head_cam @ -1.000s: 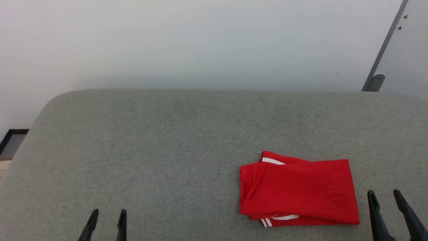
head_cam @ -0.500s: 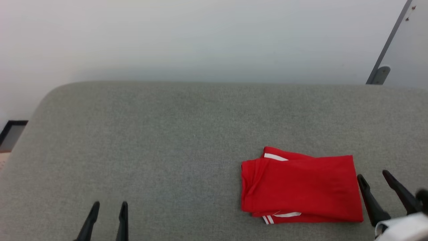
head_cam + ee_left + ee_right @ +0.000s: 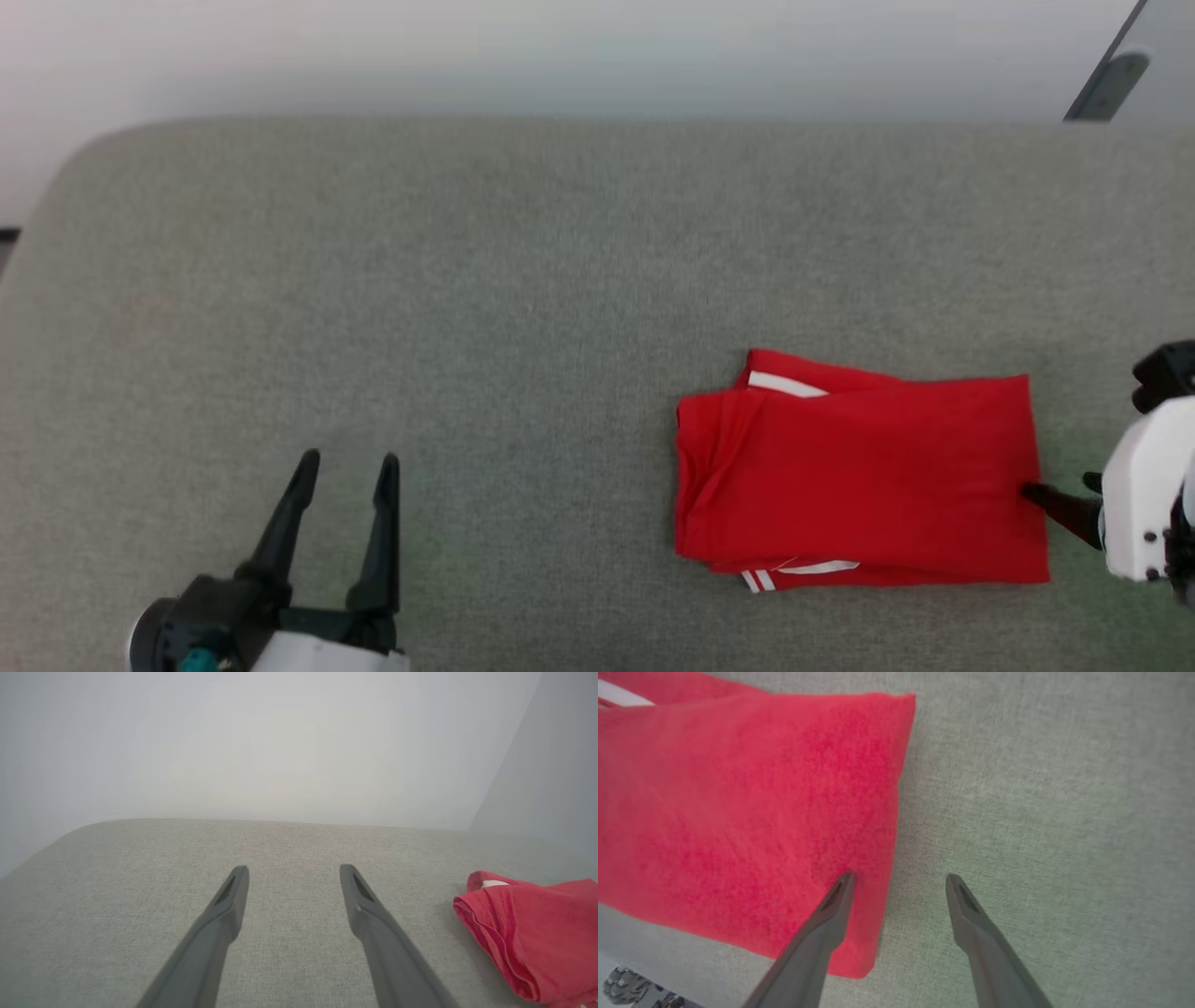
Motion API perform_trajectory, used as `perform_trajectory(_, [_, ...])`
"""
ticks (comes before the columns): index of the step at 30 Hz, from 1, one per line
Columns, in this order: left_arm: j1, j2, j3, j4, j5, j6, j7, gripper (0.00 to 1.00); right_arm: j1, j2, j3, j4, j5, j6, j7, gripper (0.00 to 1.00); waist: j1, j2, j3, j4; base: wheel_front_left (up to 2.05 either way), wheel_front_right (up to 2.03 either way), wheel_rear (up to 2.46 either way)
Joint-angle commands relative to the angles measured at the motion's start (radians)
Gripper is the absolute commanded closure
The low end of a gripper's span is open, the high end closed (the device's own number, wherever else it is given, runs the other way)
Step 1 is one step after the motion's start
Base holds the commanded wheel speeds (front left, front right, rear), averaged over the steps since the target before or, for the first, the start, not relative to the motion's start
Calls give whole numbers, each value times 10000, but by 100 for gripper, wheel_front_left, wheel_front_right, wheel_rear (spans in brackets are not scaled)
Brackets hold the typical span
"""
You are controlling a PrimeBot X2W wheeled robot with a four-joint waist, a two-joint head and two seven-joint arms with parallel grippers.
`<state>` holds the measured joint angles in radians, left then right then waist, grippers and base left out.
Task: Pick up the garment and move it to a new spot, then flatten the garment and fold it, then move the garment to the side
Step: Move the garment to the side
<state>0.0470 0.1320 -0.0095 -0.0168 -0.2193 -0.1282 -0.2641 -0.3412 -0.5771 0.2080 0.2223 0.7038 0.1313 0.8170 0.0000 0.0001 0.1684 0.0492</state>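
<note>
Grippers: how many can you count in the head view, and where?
2. The left gripper is lower left over the grey surface; the right gripper is at the right edge of the garment.

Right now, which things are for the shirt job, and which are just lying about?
For the job:
shirt
left fingers
right fingers

Just there:
grey cushion
wall
metal bar

left tool (image 3: 348,456): two long tapered dark fingers (image 3: 285,523), black base (image 3: 233,607) behind, teal spot (image 3: 199,661), white casing (image 3: 327,658). right tool (image 3: 899,876): same fingers, white housing (image 3: 1134,485) with small screws.
</note>
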Motion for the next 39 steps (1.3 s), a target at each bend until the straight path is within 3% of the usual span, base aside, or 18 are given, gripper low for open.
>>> perform_trajectory(1, [-272, 39, -91, 65, -51, -38, 7, 0, -394, 106, 62, 183, 271, -14, 509, 0, 0, -1, 611, 90, 0, 0, 0])
perform_trajectory(7, [-835, 33, -359, 207, -55, -38, 7, 0, -800, 454, 332, 755, 426, -13, 1221, 0, 0, -1, 1119, 280, 0, 0, 0])
perform_trajectory(11, [-1160, 21, -408, 277, 112, -38, 7, 0, -716, 637, 536, 976, 297, -14, 1087, 0, 0, -1, 1310, 338, 0, 0, 0])
perform_trajectory(12, [-1214, 33, -437, 292, 169, -38, 7, 0, -712, 673, 594, 973, 292, -14, 1012, 23, 0, -1, 1341, 329, 0, 0, 0])
perform_trajectory(14, [-1348, 31, -462, 225, 218, -38, 7, 0, -708, 769, 573, 967, 422, -14, 780, 84, 0, -1, 1374, 299, 0, 0, 0])
perform_trajectory(15, [-1376, 40, -479, 173, 252, -38, 7, 0, -692, 816, 540, 961, 528, -14, 682, 100, 0, -1, 1381, 266, 0, 0, 0])
perform_trajectory(22, [-1539, 215, -604, -75, 547, -38, 7, 0, -710, 597, -40, 800, 775, -24, -67, 100, 0, -1, 1382, -180, 0, 0, 0])
perform_trajectory(30, [-2497, 676, -1173, -535, 464, -32, 7, 0, -704, 172, -1833, 706, 916, -16, -1248, 100, 0, -1, 1855, -1304, 0, 0, 0])
perform_trajectory(39, [-5234, 1921, -2764, -247, 547, -32, 7, 0, -1139, -149, -3949, 1833, 371, -14, -2843, 100, 0, -1, 3095, -2664, 0, 0, 0])
